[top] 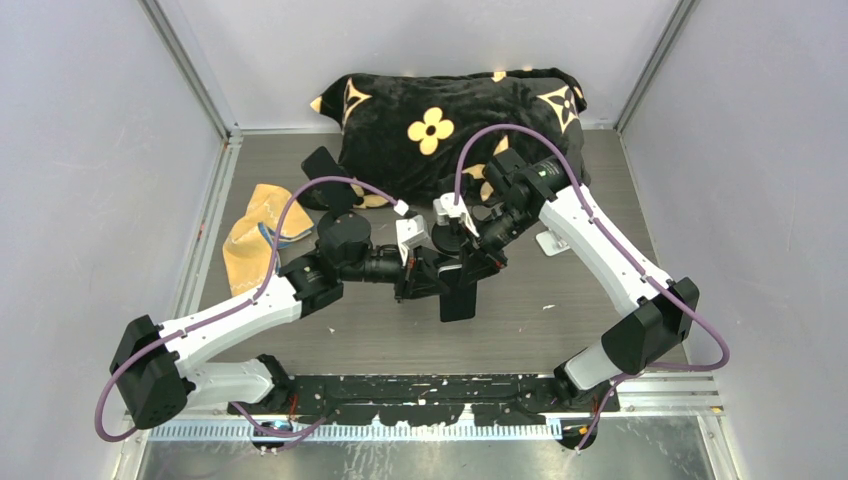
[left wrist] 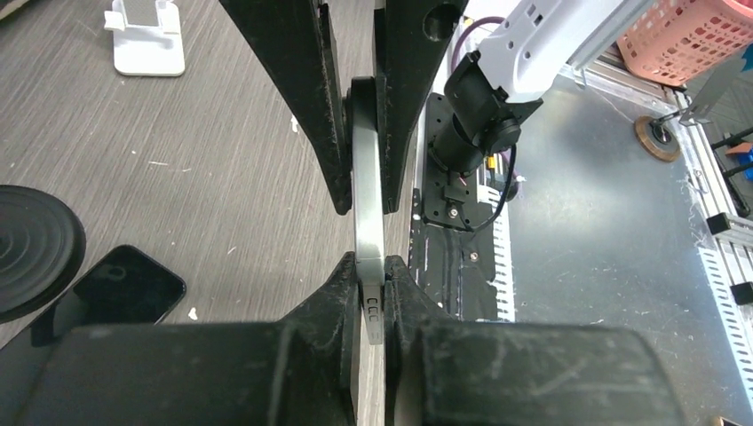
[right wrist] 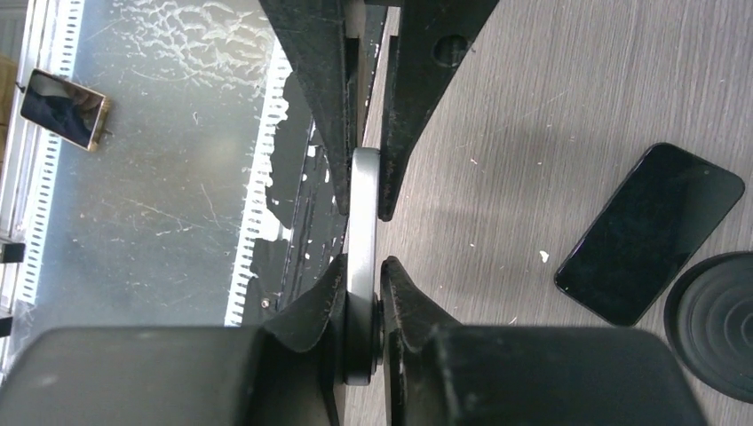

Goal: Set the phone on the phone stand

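A dark phone with a silver edge hangs above the table's middle, pinched by both grippers. My left gripper is shut on its lower end, seen edge-on in the left wrist view. My right gripper is shut on the same phone from the opposite side, as the right wrist view shows. The white phone stand stands empty on the table to the right of the grippers, and shows in the left wrist view.
A second dark phone lies flat on the table beside a black ribbed disc. A black blanket with yellow flowers fills the back. A yellow cloth lies at the left. A pink basket stands beyond the table.
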Action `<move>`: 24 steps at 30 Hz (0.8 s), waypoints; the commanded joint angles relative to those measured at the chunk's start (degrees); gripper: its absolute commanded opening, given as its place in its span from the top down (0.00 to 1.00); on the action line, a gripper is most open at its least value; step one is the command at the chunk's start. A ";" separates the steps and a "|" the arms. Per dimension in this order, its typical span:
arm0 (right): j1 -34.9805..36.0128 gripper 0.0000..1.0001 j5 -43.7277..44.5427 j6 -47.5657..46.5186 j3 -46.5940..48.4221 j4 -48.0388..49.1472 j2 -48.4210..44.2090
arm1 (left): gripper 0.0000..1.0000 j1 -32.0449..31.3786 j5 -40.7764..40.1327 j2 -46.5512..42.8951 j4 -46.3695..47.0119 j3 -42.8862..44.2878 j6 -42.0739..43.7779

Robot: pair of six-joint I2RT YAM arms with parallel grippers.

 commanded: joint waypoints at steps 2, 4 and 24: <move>0.15 0.99 0.41 3.19 -0.38 0.53 -1.96 | 0.71 0.12 -3.70 -0.91 4.93 2.46 -0.07; -1.01 0.99 0.51 5.31 -1.31 1.84 -2.67 | 0.55 0.12 -7.45 -1.68 4.22 2.27 -1.63; -34.33 0.99 -6.78 28.83 -26.25 26.20 -15.72 | 0.23 7.51 -45.34 10.41 -18.99 24.90 -21.83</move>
